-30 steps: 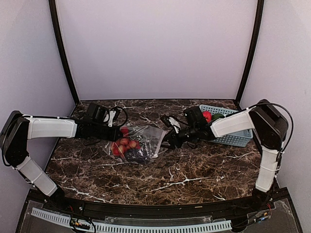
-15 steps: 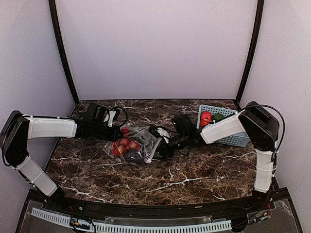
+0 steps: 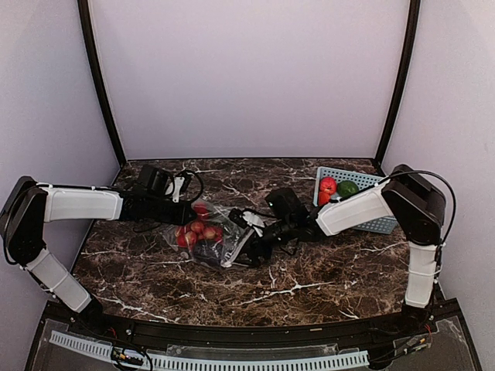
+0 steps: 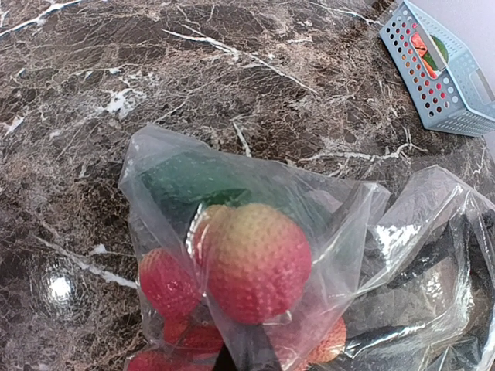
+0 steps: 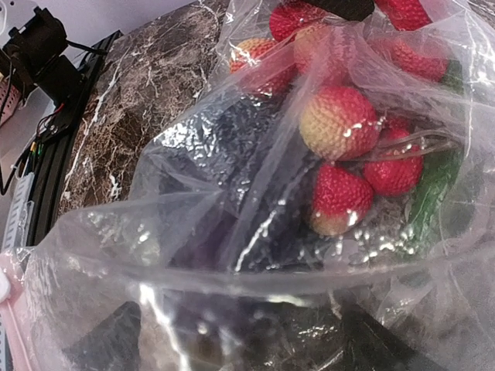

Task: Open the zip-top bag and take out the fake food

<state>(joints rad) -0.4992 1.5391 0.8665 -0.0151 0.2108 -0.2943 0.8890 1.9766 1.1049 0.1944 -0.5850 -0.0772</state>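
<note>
The clear zip-top bag (image 3: 220,239) lies mid-table with fake food inside: red strawberries (image 3: 195,230) and a dark purple piece (image 3: 210,249). My left gripper (image 3: 192,210) is at the bag's far left corner. In the left wrist view it (image 4: 246,360) is shut on a fold of the bag's film just below a large strawberry (image 4: 255,259). My right gripper (image 3: 249,249) is at the bag's right end. In the right wrist view it (image 5: 247,344) stands open, its dark fingers (image 5: 100,348) showing through the plastic on either side. The bag's zip strip (image 5: 255,270) runs across in front, strawberries (image 5: 340,120) beyond it.
A light blue perforated basket (image 3: 375,224) stands at the back right and holds a red fruit (image 3: 329,185) and a green one (image 3: 347,187). It also shows in the left wrist view as the basket (image 4: 456,93). Cables trail behind the left wrist.
My right arm has moved left and toward the front with the bag's right end, and its jaws have spread wider. The bag has bunched up leftward. The left arm has held still.
</note>
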